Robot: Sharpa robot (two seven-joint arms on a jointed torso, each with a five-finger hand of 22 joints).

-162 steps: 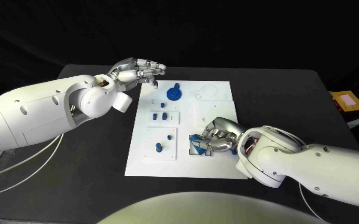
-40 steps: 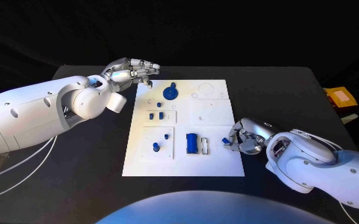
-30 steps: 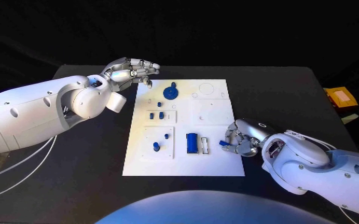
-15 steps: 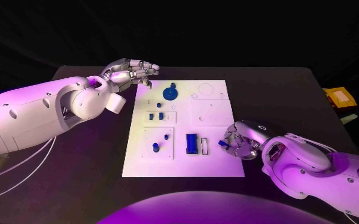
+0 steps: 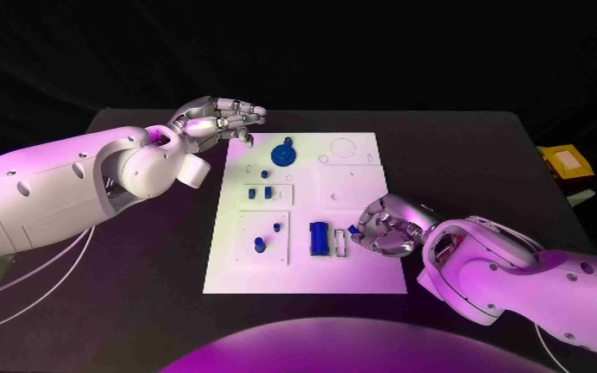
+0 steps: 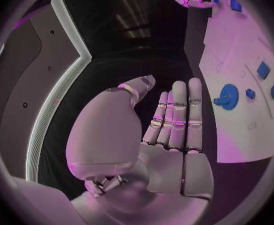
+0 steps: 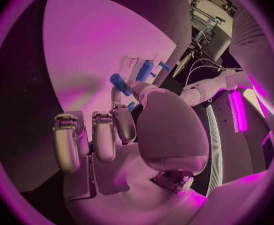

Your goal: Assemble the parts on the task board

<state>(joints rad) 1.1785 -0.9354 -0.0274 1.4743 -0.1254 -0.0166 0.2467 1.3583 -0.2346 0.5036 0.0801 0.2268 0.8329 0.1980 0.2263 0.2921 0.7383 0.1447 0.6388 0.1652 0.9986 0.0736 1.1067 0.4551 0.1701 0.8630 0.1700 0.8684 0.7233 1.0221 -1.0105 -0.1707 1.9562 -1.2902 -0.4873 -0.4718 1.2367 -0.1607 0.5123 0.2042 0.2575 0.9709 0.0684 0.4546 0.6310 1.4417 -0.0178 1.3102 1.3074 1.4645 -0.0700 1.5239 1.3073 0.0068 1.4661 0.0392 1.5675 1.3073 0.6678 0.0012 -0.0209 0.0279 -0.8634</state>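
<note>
- One flat white rectangular task board (image 5: 361,280), lying in the middle of the black table (image 5: 473,144).
- Several small blue parts on the board: a round blue gear-like piece (image 5: 285,154) near its far end, and a blue cylindrical piece (image 5: 320,238) lying beside a slot near the near end.
- Right hand (image 5: 388,228): over the board's near right edge, apparently pinching a small blue peg (image 7: 120,84) at the fingertips.
- Left hand (image 5: 219,121): past the board's far left corner, fingers straight and together, holding nothing.
</note>
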